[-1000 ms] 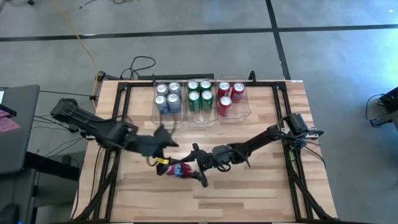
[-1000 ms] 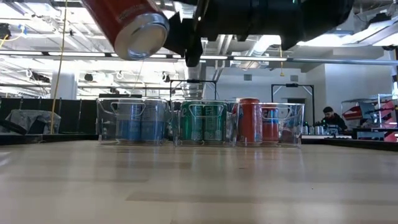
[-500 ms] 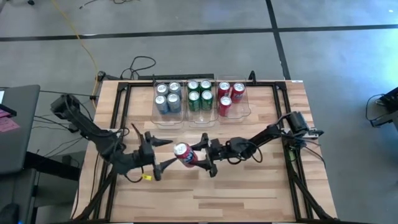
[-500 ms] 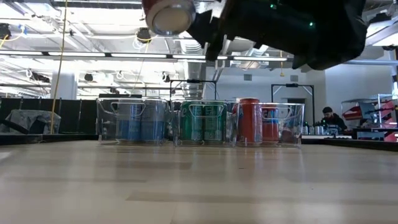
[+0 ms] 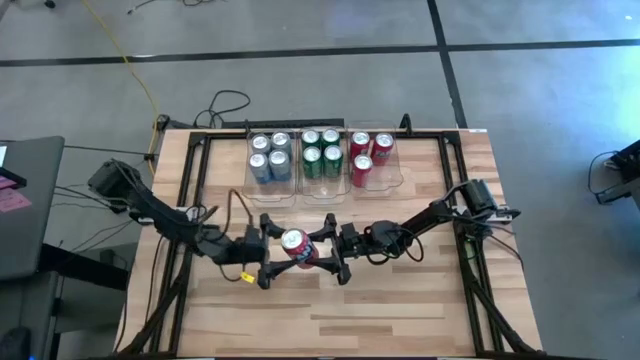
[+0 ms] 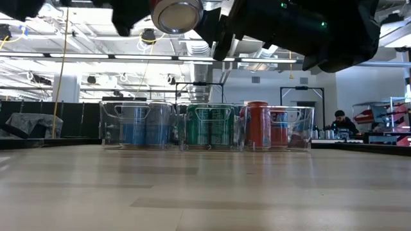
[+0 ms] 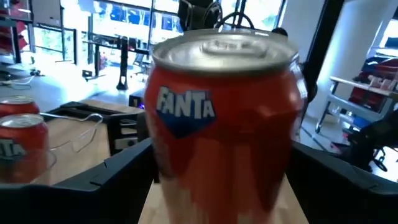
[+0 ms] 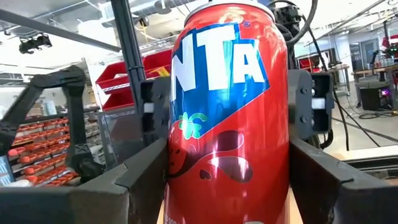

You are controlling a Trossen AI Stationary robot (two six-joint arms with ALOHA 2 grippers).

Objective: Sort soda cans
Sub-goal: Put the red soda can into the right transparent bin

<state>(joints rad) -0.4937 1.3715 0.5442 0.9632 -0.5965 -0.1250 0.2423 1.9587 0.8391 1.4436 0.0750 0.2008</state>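
A red soda can hangs in the air above the middle of the table, roughly upright, between both grippers. My right gripper comes from the right and is shut on it. My left gripper comes from the left and is open, one finger on each side of the can; I cannot tell whether they touch it. The other soda cans stand in three clear bins at the far side: blue/silver, green, red. My right gripper pinches the red can's side wall between its two fingers, one on each side of the body. The fingers come level, from the table's right side. The can is lifted clear of the table and stands about upright.
The three clear bins sit side by side at the far middle of the table. A black frame runs along the table's edges. Bare wood lies near and to both sides of the grippers.
The right gripper has carried the red can up and a little toward the far edge, turning it from tipped over to about upright. The left gripper first drew back toward the left, open, then moved right toward the can until its fingers flank it.
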